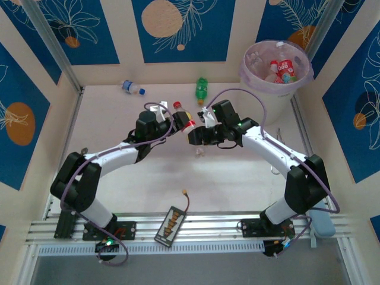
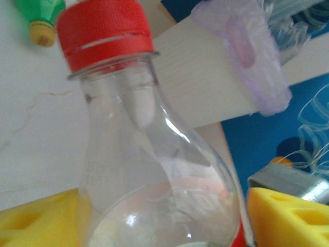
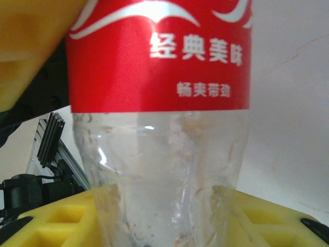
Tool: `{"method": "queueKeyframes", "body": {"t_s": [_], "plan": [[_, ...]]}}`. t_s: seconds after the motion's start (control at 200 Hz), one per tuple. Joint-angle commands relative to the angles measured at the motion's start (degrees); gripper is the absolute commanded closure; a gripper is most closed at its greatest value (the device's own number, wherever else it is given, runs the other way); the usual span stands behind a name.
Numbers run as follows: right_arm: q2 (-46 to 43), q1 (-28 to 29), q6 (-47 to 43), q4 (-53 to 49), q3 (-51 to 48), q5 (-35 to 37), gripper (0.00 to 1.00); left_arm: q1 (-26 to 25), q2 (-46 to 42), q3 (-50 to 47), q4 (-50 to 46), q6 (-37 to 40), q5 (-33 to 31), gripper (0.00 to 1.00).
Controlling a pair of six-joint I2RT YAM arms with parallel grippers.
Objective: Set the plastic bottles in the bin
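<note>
A clear plastic bottle [image 1: 185, 120] with a red cap and red label hangs above the table's middle, between both grippers. My left gripper [image 1: 170, 120] is open around its shoulder; in the left wrist view the bottle [image 2: 154, 154] stands between the yellow fingers [image 2: 288, 216], with a gap at the right one. My right gripper [image 1: 197, 134] is closing on the bottle's lower body [image 3: 159, 154], with both yellow pads [image 3: 56, 216] pressed against its sides. The bin [image 1: 246, 72] at the far right holds several bottles [image 1: 280, 68]. A green bottle [image 1: 202, 88] and a blue-capped bottle [image 1: 133, 88] lie by the back wall.
The bin's lilac liner [image 2: 247, 51] and the green bottle [image 2: 38, 15] show past the held bottle. A small dark device [image 1: 171, 224] with a cable lies on the front rail. Walls close the table at back and sides.
</note>
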Motion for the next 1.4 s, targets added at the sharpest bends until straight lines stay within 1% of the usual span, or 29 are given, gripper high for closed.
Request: {"method": "queueKeyframes", "body": {"t_s": [0.0, 0.035, 0.125, 0.185, 0.29, 0.395, 0.46, 0.605, 0.695, 0.815, 0.9, 1.0, 1.14, 1.27, 1.396], "plan": [[-2.3, -1.1, -0.8, -1.6, 0.7, 1.7, 0.54, 0.9, 1.3, -0.7, 9.7, -4.6, 2.5, 0.04], [-2.6, -1.4, -1.0, -1.9, 0.9, 2.1, 0.54, 1.3, 1.5, -1.2, 11.6, -6.0, 3.1, 0.00], [-3.6, -2.6, -2.3, -3.4, 1.7, 3.9, 0.55, 3.1, 1.0, -2.5, 14.6, -7.9, 4.2, 0.00], [-4.8, -3.9, -3.5, -5.2, 2.6, 6.1, 0.57, 4.5, -0.7, -3.8, 14.1, -7.6, 4.3, 0.00], [-7.9, -6.7, -5.9, -8.5, 4.8, 12.1, 0.59, 6.7, -6.0, -5.3, 6.4, -3.6, 2.8, 0.00], [-11.3, -9.8, -8.6, -10.4, 8.4, 17.2, 0.60, 7.3, -11.8, -5.0, -8.0, 4.0, -1.0, 0.00], [-13.4, -12.3, -9.6, -10.3, 10.7, 20.2, 0.60, 7.3, -14.2, -5.1, -13.6, 7.5, -2.3, 0.00], [-15.2, -18.5, -13.5, -6.8, 17.0, 25.5, 0.61, 7.7, -16.1, -5.5, -19.7, 10.8, -2.9, 0.00], [-13.6, -22.6, -16.0, -3.9, 21.4, 29.7, 0.61, 7.8, -16.0, -5.2, -21.6, 12.0, -2.9, 0.00], [-10.0, -27.5, -19.5, 4.3, 23.7, 35.3, 0.63, 7.8, -15.2, -4.5, -22.3, 12.3, -2.5, 0.00], [-6.1, -31.1, -21.3, 8.2, 26.4, 36.1, 0.64, 7.8, -14.9, -4.3, -22.2, 12.0, -2.2, 0.01], [-0.6, -33.8, -24.8, 9.4, 30.8, 36.2, 0.64, 7.8, -15.2, -4.2, -22.8, 12.4, -3.0, 0.01], [4.5, -35.3, -32.2, 13.8, 32.7, 35.7, 0.63, 7.8, -15.3, -4.3, -23.4, 12.5, -3.4, 0.01], [7.9, -36.7, -35.3, 17.4, 32.7, 31.4, 0.63, 8.0, -15.5, -4.1, -24.4, 12.9, -4.0, 0.01], [10.7, -37.0, -40.1, 21.3, 32.3, 31.3, 0.60, 8.3, -15.9, -3.9, -24.9, 13.0, -4.3, 0.01]]}}
